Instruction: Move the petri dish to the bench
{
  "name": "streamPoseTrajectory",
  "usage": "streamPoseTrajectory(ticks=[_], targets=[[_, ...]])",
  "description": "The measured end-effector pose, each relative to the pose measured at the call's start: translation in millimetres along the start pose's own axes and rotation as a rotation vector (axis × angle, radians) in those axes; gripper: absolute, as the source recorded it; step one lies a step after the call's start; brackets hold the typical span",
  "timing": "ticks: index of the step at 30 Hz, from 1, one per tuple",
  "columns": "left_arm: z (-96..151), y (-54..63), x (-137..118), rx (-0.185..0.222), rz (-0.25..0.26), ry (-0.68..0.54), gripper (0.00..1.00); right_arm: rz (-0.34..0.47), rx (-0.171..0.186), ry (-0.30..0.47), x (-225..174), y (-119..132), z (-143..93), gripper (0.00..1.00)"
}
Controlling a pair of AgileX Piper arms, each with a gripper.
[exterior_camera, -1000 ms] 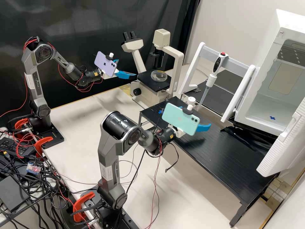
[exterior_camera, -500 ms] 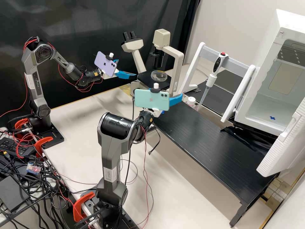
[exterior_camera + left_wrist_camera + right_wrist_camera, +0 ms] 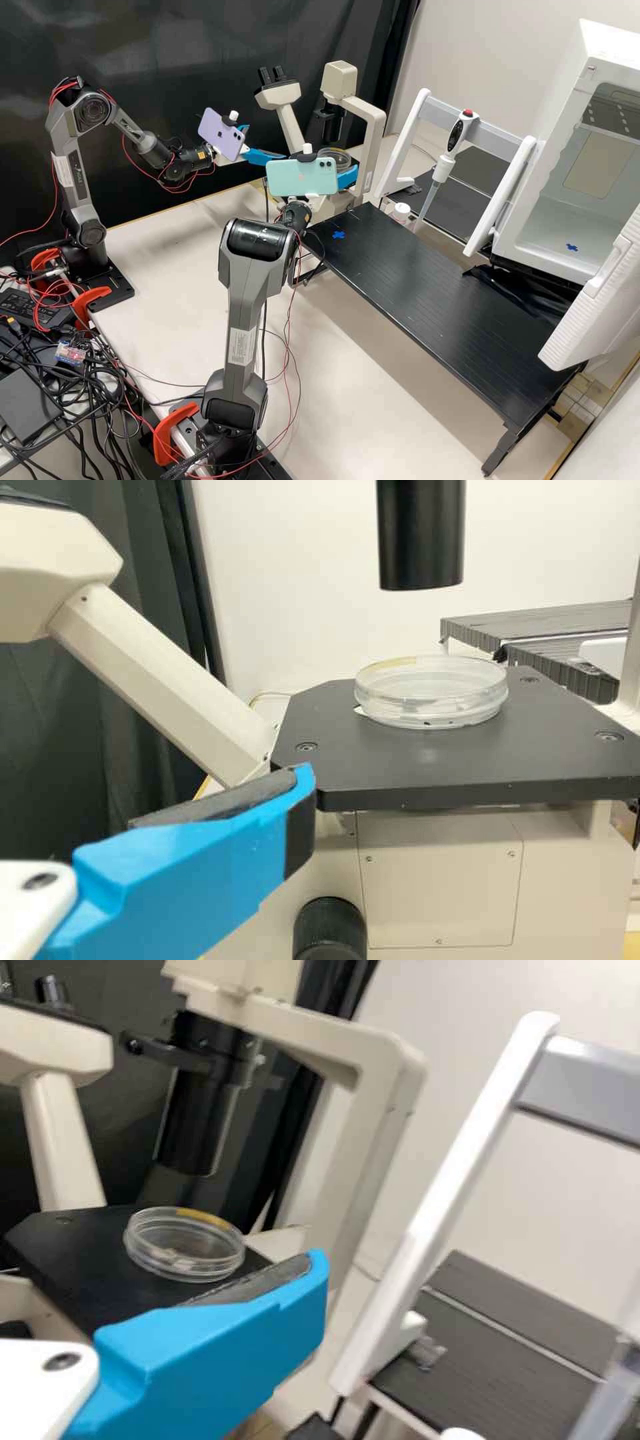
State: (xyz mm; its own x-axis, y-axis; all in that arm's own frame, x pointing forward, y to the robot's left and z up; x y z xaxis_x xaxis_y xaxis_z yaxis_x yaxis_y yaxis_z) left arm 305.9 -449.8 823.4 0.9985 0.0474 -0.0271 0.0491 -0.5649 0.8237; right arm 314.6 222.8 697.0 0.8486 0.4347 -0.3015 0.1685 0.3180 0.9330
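1. Right hand [image 3: 347, 177] released, grasping nothing, close beside the microscope [image 3: 373, 133].
2. It has just swung from over the black worktop [image 3: 427, 280] towards the dish's side; the left hand [image 3: 267, 152], also spread and unladen, has kept still.
3. Clear petri dish [image 3: 430, 695] lying flat on the microscope's dark stage [image 3: 440, 765].
4. So the approach seems nearly done; gripping the dish, then carrying it to the worktop, remains.

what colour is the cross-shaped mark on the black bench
Blue; the mark shows best in the high view.
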Motion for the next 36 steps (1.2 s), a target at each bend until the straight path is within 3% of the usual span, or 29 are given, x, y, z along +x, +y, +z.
streamPoseTrajectory(ticks=[9, 16, 19, 22, 36], targets=[[0.0, 0.0, 0.0, 0.000, 0.000, 0.000, 1.00, -0.087, -0.029, 0.029, 50.3, 3.1, -8.4, 1.00], [0.0, 0.0, 0.0, 0.000, 0.000, 0.000, 1.00, -0.112, -0.025, 0.020, 80.1, 11.5, -15.8, 1.00], [0.0, 0.0, 0.0, 0.000, 0.000, 0.000, 1.00, -0.125, 0.006, 0.016, 95.5, 14.7, -18.2, 1.00], [0.0, 0.0, 0.0, 0.000, 0.000, 0.000, 1.00, -0.150, 0.009, 0.002, 110.2, 15.8, -13.2, 1.00], [0.0, 0.0, 0.0, 0.000, 0.000, 0.000, 1.00, -0.241, 0.149, -0.072, 147.8, 5.2, 4.3, 1.00]])
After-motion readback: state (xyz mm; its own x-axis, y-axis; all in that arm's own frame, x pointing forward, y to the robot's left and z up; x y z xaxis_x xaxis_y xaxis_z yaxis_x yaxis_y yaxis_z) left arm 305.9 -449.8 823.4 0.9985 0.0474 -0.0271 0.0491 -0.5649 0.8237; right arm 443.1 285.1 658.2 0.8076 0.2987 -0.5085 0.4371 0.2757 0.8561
